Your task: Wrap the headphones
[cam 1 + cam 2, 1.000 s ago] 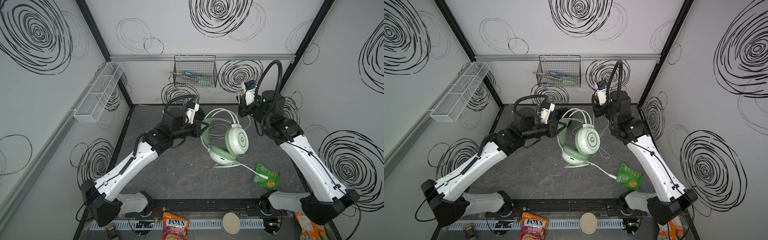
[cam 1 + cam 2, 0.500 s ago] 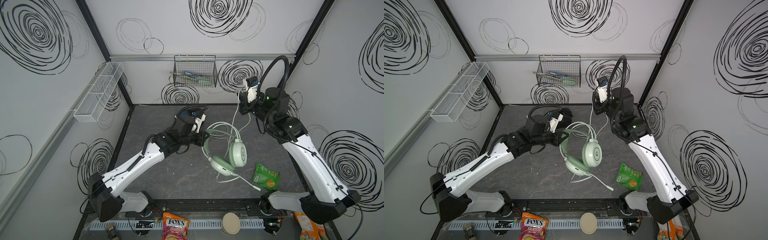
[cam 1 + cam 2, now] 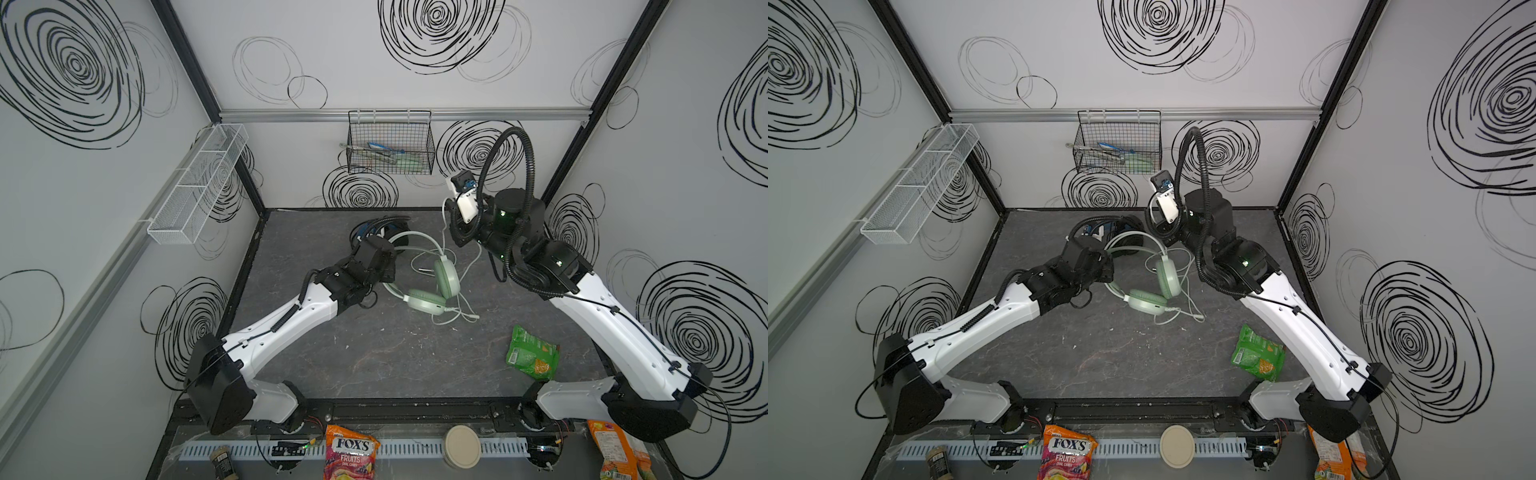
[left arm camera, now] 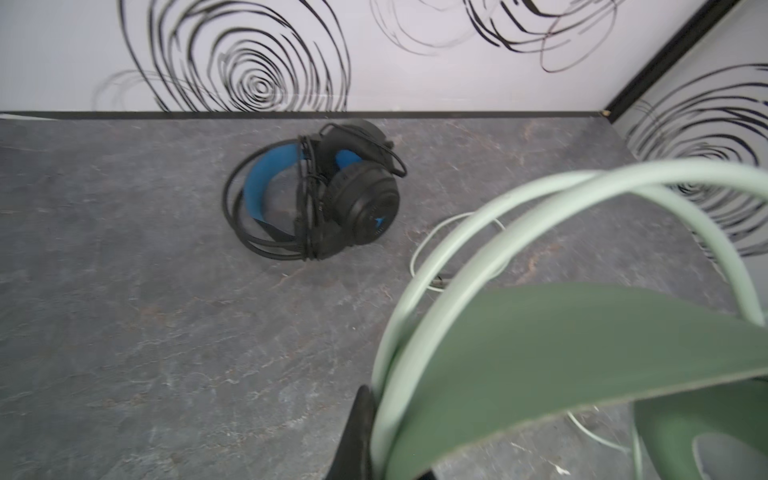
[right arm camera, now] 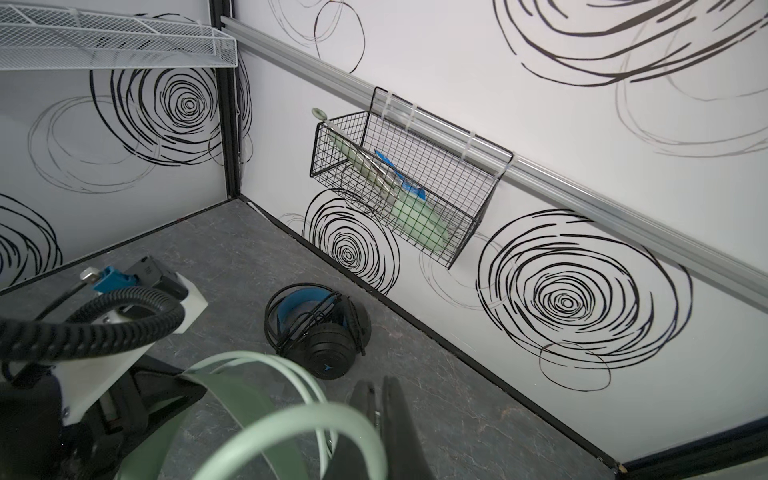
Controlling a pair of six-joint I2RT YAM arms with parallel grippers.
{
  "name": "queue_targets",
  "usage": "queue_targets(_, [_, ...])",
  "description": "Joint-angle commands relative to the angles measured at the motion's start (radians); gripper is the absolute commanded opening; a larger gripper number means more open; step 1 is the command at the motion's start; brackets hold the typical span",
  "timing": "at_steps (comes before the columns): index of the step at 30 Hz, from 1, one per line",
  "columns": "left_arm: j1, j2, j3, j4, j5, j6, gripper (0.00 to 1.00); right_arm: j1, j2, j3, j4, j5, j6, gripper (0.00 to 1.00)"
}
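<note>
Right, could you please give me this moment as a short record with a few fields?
black headphones: at the back of the table, cable wound round them
mint-green headphones: held up over mid-table
pale cable: loose, not yet wrapped
left gripper: shut on the mint-green headband
right gripper: shut, apparently on the pale cable
also there: green snack packet, front right

The mint headset (image 3: 446,272) looks matt plastic, the tabletop (image 3: 395,357) matt, the wire basket (image 3: 358,163) metal.
</note>
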Motion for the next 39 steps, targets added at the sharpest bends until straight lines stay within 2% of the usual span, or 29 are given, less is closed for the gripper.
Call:
queue_targets(1, [0.016, -0.004, 0.04, 0.15, -0.161, -0.057, 0.0, 0.035, 0.008, 0.033, -0.004, 0.044, 0.024, 0.0])
queue_targets(5, [0.069, 0.024, 0.061, 0.187, -0.178, -0.101, 0.0, 0.09, 0.024, 0.04, -0.023, 0.088, 0.026, 0.0])
queue_targets(9, [0.118, 0.042, 0.093, 0.216, -0.241, -0.099, 0.0, 0.143, 0.051, 0.072, -0.058, 0.172, -0.035, 0.0])
queue_targets(14, [0.15, 0.052, 0.117, 0.247, -0.35, -0.03, 0.0, 0.248, 0.088, 0.085, -0.07, 0.336, -0.212, 0.0])
queue_targets(18, [0.176, 0.026, 0.082, 0.278, -0.415, 0.032, 0.0, 0.316, 0.116, 0.07, -0.038, 0.48, -0.374, 0.0])
queue_targets(23, [0.239, -0.004, 0.044, 0.285, -0.406, 0.043, 0.0, 0.354, 0.115, 0.091, -0.021, 0.499, -0.398, 0.0])
queue_targets(26, [0.285, -0.005, 0.042, 0.278, -0.343, 0.004, 0.0, 0.394, 0.11, 0.121, -0.029, 0.453, -0.359, 0.0])
queue_targets(29, [0.336, -0.002, 0.052, 0.264, -0.266, -0.064, 0.0, 0.411, 0.088, 0.163, -0.061, 0.317, -0.226, 0.0])
queue_targets(32, [0.351, 0.008, 0.078, 0.254, -0.26, -0.08, 0.0, 0.418, 0.021, 0.103, -0.018, 0.18, -0.108, 0.0])
queue_targets(39, [0.402, 0.041, 0.151, 0.253, -0.155, -0.203, 0.0, 0.426, -0.07, -0.048, 0.055, -0.04, 0.037, 0.0])
